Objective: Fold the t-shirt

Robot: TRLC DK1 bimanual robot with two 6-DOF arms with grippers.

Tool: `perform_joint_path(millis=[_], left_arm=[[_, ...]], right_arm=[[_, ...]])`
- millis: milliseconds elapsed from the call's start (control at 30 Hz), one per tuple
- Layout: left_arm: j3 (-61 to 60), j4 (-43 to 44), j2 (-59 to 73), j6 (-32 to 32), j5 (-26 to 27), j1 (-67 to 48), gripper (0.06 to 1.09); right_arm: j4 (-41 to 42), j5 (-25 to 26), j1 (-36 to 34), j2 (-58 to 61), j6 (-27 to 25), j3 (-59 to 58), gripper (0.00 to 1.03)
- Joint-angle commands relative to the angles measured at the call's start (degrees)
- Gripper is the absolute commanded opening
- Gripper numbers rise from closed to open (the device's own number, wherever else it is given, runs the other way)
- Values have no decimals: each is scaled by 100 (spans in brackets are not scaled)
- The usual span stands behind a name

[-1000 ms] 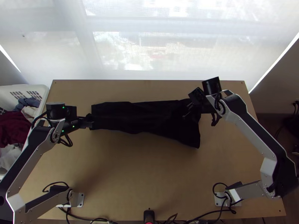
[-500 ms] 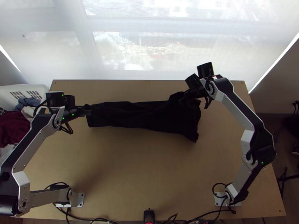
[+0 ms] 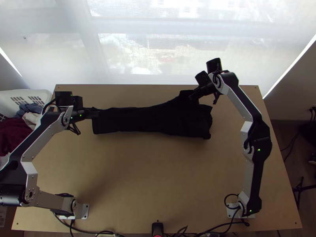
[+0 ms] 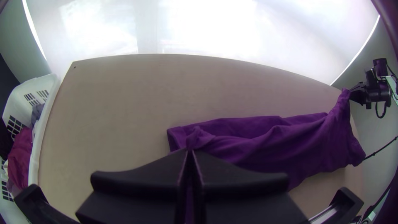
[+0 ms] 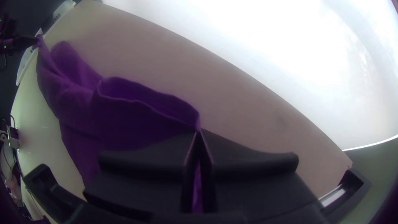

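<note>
In the top view the black t-shirt [image 3: 154, 120] lies as a long, narrow folded strip across the upper table, wider toward its right. My left gripper [image 3: 97, 114] is at its left end, and my right gripper [image 3: 192, 96] is at a raised peak on its far edge. The cloth looks purple in the left wrist view [image 4: 265, 141], where my left gripper [image 4: 189, 151] is shut on a bunched bit of it. In the right wrist view my right gripper [image 5: 199, 132] is shut on a corner of the t-shirt [image 5: 124, 112], drawn up beside an open-looking fold.
A white basket [image 3: 46, 103] with assorted clothes stands at the table's left edge. Bare wood of the table [image 3: 158, 177] lies between the cloth and the arms' bases. A small black device [image 3: 157, 228] and cables are at the near edge.
My right gripper has moved up the picture and slightly left, drawing the cloth into a peak while its lower right corner shifted upward. My left gripper has moved up the picture a little with its end.
</note>
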Motion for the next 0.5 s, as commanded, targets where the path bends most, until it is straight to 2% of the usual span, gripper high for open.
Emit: perform_joint_path(millis=[0,467], left_arm=[[541,14,687,171,-83,-25,9],[1393,67,1917,215,-232,-95,9]], right_arm=[[-69,0,-209,450,-39,246,3],[-253,0,-270,696,13,246,3]])
